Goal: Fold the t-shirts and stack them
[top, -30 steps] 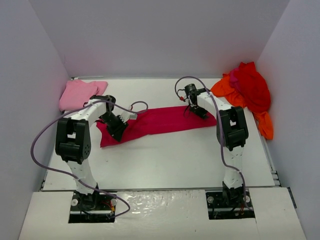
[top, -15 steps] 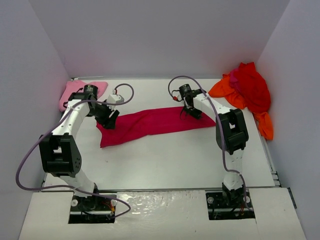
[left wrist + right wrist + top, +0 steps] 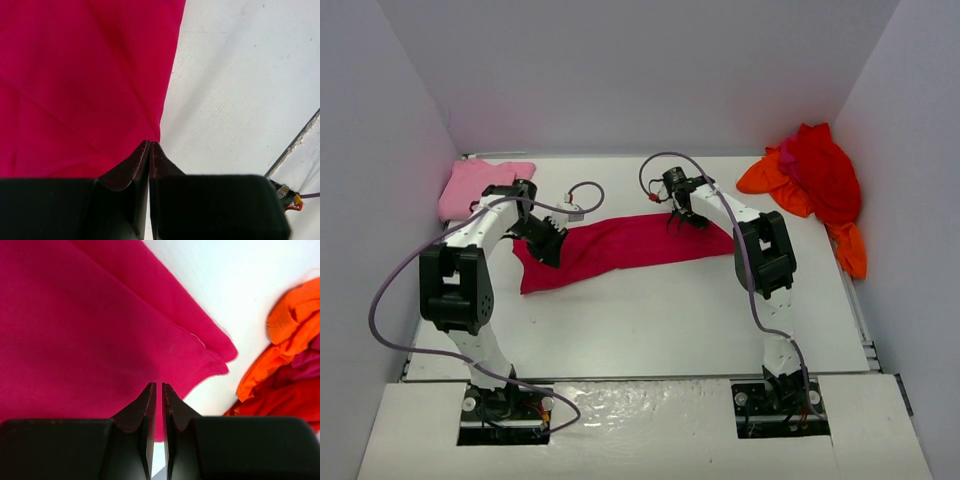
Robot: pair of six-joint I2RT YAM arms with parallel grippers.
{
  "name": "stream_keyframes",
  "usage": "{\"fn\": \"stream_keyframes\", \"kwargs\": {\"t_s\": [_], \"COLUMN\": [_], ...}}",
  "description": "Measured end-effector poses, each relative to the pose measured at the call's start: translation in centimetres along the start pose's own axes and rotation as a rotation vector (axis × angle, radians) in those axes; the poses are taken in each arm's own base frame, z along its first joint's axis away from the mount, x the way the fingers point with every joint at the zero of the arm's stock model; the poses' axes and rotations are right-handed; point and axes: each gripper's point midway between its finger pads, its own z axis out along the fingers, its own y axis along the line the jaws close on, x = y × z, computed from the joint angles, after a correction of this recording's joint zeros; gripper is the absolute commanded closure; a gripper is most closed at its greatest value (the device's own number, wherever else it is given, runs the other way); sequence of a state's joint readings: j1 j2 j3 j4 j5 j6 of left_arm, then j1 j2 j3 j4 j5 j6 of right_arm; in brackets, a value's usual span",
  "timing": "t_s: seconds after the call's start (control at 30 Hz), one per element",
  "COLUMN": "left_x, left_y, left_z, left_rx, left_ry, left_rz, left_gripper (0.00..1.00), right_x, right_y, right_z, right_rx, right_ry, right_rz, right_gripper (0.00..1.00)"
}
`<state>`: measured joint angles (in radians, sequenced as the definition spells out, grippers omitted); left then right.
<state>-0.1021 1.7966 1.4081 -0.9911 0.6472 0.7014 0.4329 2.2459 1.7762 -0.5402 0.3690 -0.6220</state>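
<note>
A soft crimson-magenta cloth t-shirt (image 3: pixel 620 245) lies flattened as a long, narrow band across the middle of the white table (image 3: pixel 650 320). In the overhead view its left end sits slightly lower in the frame than its right end. The left gripper (image 3: pixel 150 143) is down at the band's left end. In the left wrist view its two dark fingers (image 3: pixel 125 172) are pressed together tip to tip with no gap. The tips meet right at the cloth's straight edge, where crimson gives way to bare table, and I cannot tell whether any fabric is nipped between them. The right gripper (image 3: pixel 159 385) is down on the band's upper edge near its right end. In the right wrist view its fingers (image 3: pixel 136 415) are drawn almost together with only a thin slit between them. Their tips rest on the crimson cloth a little short of a folded corner, and I cannot tell whether they are pinching it. A light pink cloth t-shirt (image 3: pixel 480 187) lies fairly flat at the upper left of the table, just beside the left arm and apart from the crimson band. At the upper right, a red cloth t-shirt (image 3: pixel 823 170) is heaped loosely on a crumpled orange cloth t-shirt (image 3: pixel 772 180). The orange cloth spills out on the heap's left side and down along the right wall.
</note>
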Motion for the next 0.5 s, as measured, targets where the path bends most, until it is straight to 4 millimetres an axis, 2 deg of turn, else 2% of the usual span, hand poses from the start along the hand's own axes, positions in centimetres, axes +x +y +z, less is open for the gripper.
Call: {"fn": "stream_keyframes", "kwargs": {"t_s": [0.17,0.37,0.5], "left_x": [1.8,4.0,6.3], "left_y": [-0.4,-0.6,0.1], "left_z": [2.4,3.5,4.5], "left_rx": [0.089,0.155,0.201], "left_ry": [0.086,0.171,0.237], "left_rz": [-0.032,-0.044,-0.09], "left_gripper": [1.0,1.0,1.0], "right_x": [0.8,3.1,5.0], "right_y": [1.7,2.7,2.7], "right_z": [1.5,1.8,1.9], "right_rx": [-0.05,-0.064,-0.056], "right_ry": [0.037,0.093,0.149], "right_rz": [-0.032,-0.087,-0.131], "right_gripper": [0.94,0.94,0.96]}}
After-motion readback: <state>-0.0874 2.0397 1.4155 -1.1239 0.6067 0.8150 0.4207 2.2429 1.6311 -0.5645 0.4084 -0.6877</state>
